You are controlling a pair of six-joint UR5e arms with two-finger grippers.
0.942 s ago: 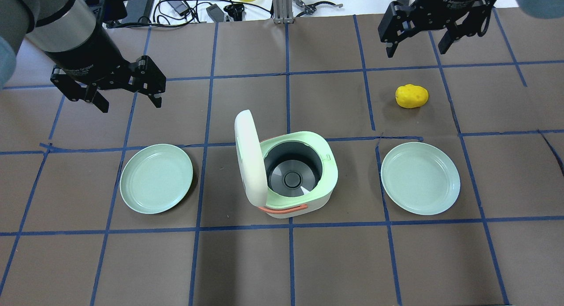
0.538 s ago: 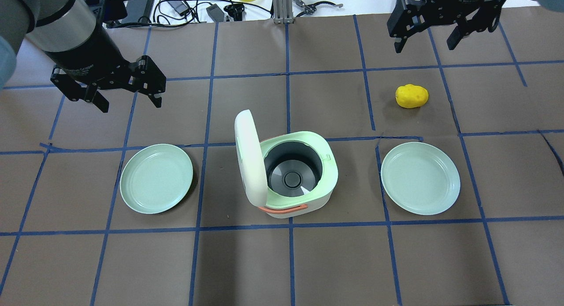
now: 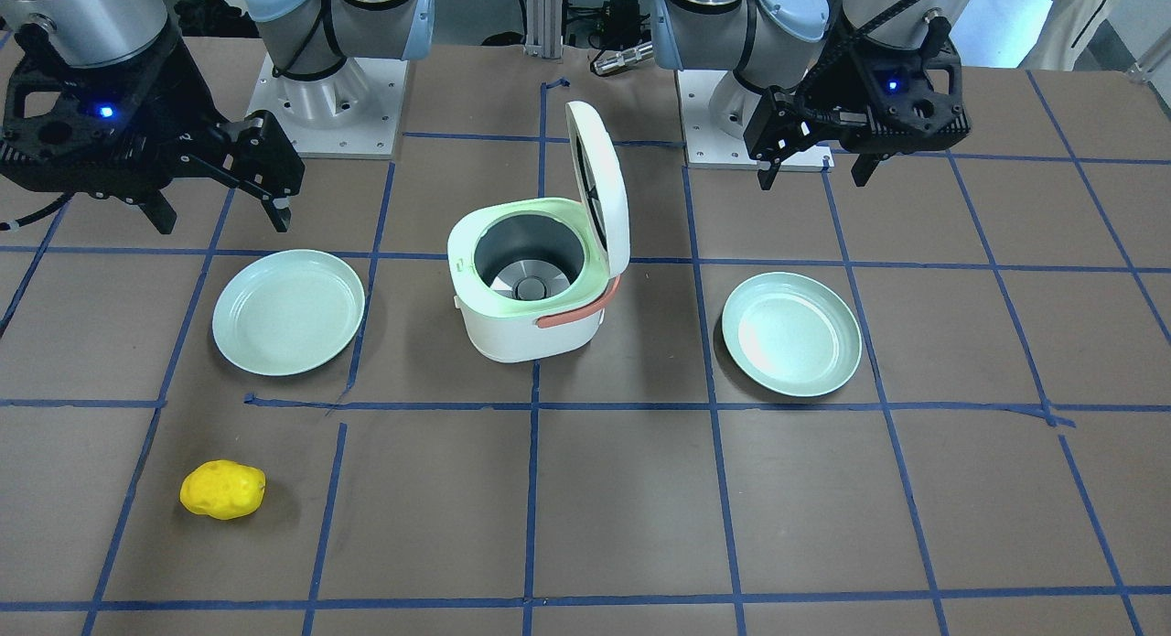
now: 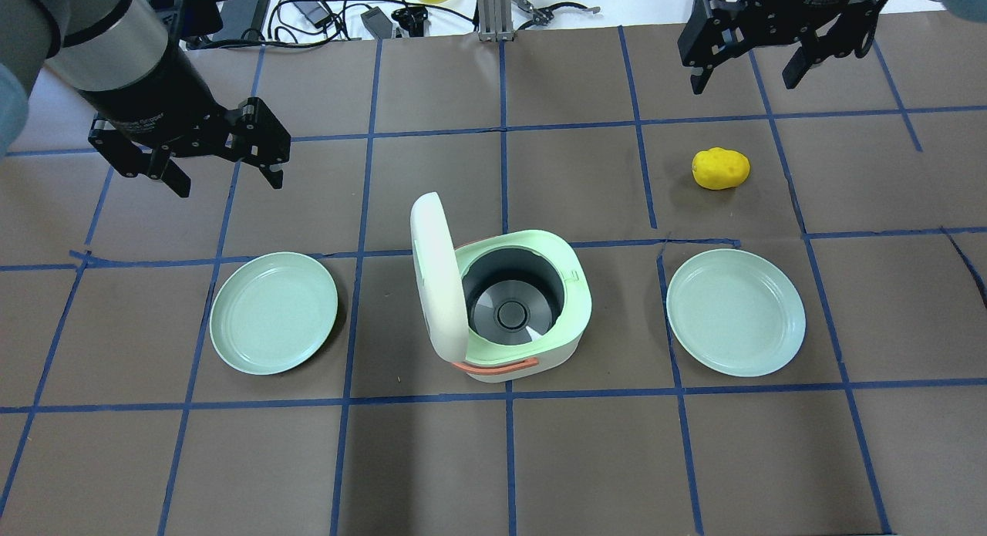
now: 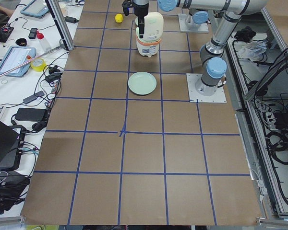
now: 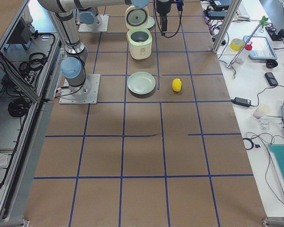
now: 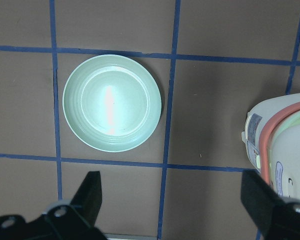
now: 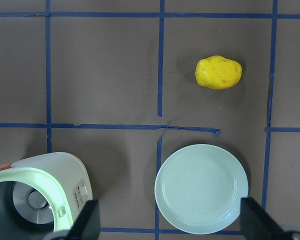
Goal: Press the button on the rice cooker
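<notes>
Your left tool (image 4: 228,183) is hanging released and empty. The glossy rice cooker (image 4: 540,349) is sitting on the worktop (image 4: 540,459) at its four o'clock, with its smooth white lid (image 4: 433,289) standing upright and turning its outer face toward that tool. The small rounded mint button (image 7: 258,161) is on the rim opposite the lid. Your right tool (image 4: 743,85), also released, is hanging above the worktop.

You had the rice cooker (image 4: 578,297) at the middle of the table (image 4: 493,459), with its lid (image 4: 436,278) standing upright along the cooker's left side. The left plate (image 4: 274,312) lay on the table to the cooker's left and the right plate (image 4: 735,312) to its right, both well apart from it. The potato-shaped lump (image 4: 720,168) lay beyond the right plate, farther from the robot. The left gripper (image 4: 229,183) hung above the table on the left plate's side, and the right gripper (image 4: 743,85) on the right plate's side. Neither touched anything.
</notes>
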